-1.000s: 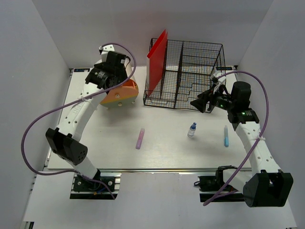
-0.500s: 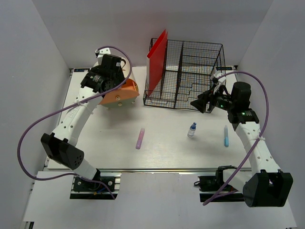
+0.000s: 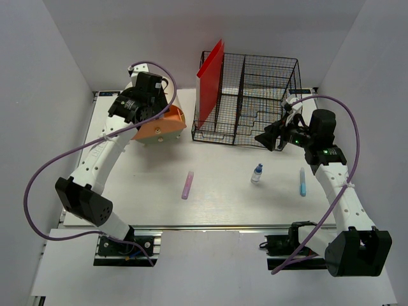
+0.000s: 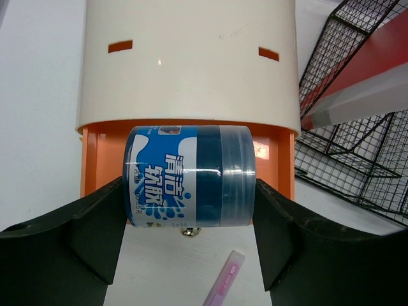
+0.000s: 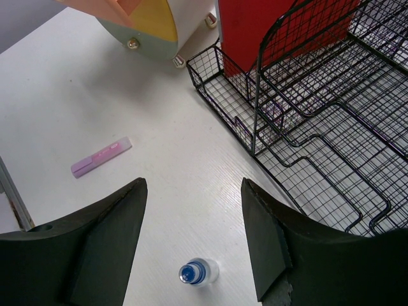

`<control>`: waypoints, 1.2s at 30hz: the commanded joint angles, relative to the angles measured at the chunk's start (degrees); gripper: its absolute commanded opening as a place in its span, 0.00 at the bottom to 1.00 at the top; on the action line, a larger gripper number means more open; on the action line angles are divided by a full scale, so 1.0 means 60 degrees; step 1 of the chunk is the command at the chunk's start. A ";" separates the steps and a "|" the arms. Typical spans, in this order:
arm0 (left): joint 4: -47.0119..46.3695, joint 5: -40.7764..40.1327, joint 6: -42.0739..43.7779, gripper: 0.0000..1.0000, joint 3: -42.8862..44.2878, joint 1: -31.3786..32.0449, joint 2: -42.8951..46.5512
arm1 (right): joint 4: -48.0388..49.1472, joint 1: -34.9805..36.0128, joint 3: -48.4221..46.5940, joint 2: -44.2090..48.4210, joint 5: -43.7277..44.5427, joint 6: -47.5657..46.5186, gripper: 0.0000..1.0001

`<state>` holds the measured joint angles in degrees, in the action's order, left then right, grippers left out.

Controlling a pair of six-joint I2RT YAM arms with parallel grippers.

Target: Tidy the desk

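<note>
Gripping a blue tub [image 4: 189, 175] by its two flat ends, the left gripper [image 4: 190, 191] has its fingers spread wide, one pressed against each end, with the tub lying crosswise between them. It hangs at the far left corner of the desk [image 3: 217, 197], right at the drawer box [image 4: 191, 57], whose cream body fills the top of the left wrist view. The orange drawer [image 4: 92, 159] juts out beneath and behind the tub; I cannot tell whether the tub touches it. The desk itself is the white tabletop spreading under both arms, with a metal rail along its near edge. At its far edge, in the middle, stands the wire basket [image 3: 250, 56], a red board [image 3: 210, 83] upright in its leftmost compartment, just beside the drawer box. The right gripper [image 5: 191, 185] hovers near the basket's near right corner with its fingers wide apart and nothing between them. Below it, on bare desk, stands a small bottle [image 3: 257, 173] with a blue cap, upright. A lilac marker [image 3: 187, 185] lies toward the middle of the desk, well apart from the bottle, and a blue marker [image 3: 302, 182] lies toward the right edge, by the right arm.
</note>
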<state>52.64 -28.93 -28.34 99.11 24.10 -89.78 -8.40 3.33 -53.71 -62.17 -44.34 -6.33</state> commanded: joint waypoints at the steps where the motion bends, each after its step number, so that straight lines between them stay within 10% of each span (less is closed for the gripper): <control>1: -0.0366 0.0002 -0.0052 0.56 0.0371 -0.0046 0.0124 | 0.0390 -0.0057 0.0017 0.0181 -0.0184 0.0044 0.66; 36: -0.0263 -0.0232 -0.0038 0.92 0.0474 -0.0046 0.0080 | 0.0419 -0.0175 0.0031 0.0181 -0.0286 0.0044 0.66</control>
<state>51.83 -29.23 -28.49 99.37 24.10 -90.45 -8.38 2.63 -53.71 -62.17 -45.17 -6.33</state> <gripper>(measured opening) 0.923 0.666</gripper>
